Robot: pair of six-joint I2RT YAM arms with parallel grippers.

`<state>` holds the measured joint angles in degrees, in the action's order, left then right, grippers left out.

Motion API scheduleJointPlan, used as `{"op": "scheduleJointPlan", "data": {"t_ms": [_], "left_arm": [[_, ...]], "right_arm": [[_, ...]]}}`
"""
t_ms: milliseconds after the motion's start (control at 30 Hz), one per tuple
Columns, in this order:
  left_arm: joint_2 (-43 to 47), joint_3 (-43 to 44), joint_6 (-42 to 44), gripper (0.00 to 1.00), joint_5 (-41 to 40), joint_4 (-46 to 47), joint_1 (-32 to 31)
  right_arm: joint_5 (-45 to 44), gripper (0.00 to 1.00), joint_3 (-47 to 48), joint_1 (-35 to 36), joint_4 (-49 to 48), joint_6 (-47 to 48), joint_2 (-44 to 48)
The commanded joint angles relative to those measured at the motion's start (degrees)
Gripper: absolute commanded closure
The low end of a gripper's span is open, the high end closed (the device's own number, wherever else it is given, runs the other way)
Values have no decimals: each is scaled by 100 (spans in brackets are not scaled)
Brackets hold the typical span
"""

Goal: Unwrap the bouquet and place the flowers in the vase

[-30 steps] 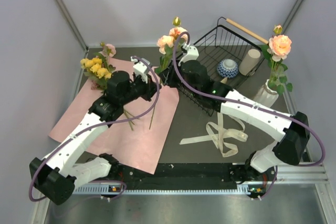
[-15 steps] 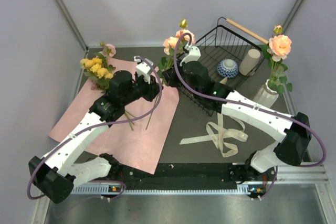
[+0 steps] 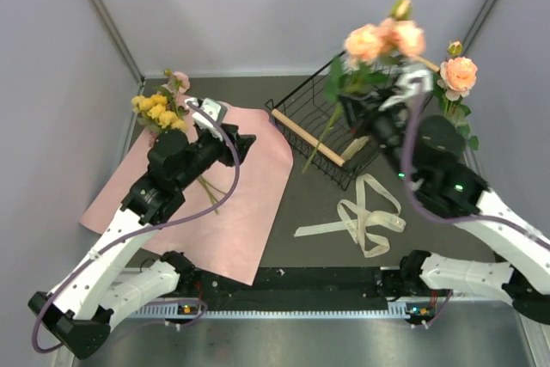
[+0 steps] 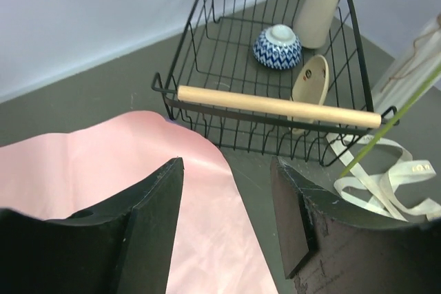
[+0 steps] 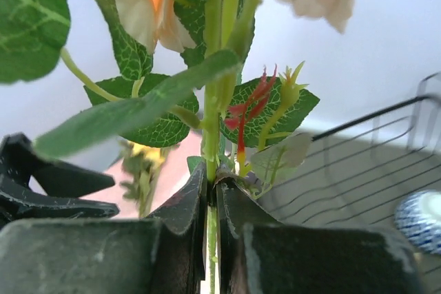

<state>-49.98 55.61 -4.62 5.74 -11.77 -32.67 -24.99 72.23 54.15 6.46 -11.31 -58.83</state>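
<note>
My right gripper (image 3: pixel 359 102) is shut on the green stem of a peach rose spray (image 3: pixel 384 39), held high over the basket with the stem's end hanging down. The right wrist view shows the stem (image 5: pixel 210 129) pinched between the jaws of that gripper (image 5: pixel 211 185). Another peach rose (image 3: pixel 458 75) stands at the right; my right arm hides its vase from above, but the ribbed white vase (image 4: pixel 415 56) shows in the left wrist view. My left gripper (image 3: pixel 245 145) (image 4: pixel 226 164) is open and empty above the flattened pink wrapping paper (image 3: pixel 249 212) (image 4: pixel 83 163). Yellow and pink flowers (image 3: pixel 161 109) lie at the paper's back left.
A black wire basket (image 3: pixel 296 122) (image 4: pixel 186 39) with two wooden handles (image 4: pixel 275 107) holds a blue-and-white bowl (image 4: pixel 277 46), a cream cup (image 4: pixel 317 12) and a small plate standing on edge. The cream ribbon (image 3: pixel 365 217) (image 4: pixel 393 177) lies loose in front of it. Grey walls stand close on three sides.
My right arm has lifted the peach rose spray up and to the right. The left gripper let go of it, opened and drew back left. The basket's near-left handle, hidden before, now shows.
</note>
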Motion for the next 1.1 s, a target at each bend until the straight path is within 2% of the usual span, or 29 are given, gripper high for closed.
{"op": "scheduleJointPlan", "data": {"t_ms": [0,167,300,433,567,633,700,933,1067], "left_arm": [[155,-103,-91,41,-363,421,32],[120,-95,-170,42,-196,439,41],[76,-103,-197,43,-152,448,41],[32,-95,-214,44,-117,448,41],[58,-112,-206,44,-161,448,50],[58,-112,-197,44,-178,448,41],[67,-130,-188,44,-204,456,41],[-21,-121,-197,44,-152,456,41],[-30,-121,-188,44,-169,448,41]], "right_arm": [[-804,100,660,52,337,1453,1003],[-1999,100,916,52,383,2518,1707],[-2693,100,925,52,208,3588,1831],[-3283,100,785,52,-609,4881,1691],[-3591,100,258,43,-2399,6130,1550],[-3697,100,-32,52,-2753,6605,1445],[-3793,100,-409,43,-3640,7229,1383],[-3688,100,-833,-132,-3802,7161,1303],[-3557,100,-973,-387,-3336,6521,1435]]}}
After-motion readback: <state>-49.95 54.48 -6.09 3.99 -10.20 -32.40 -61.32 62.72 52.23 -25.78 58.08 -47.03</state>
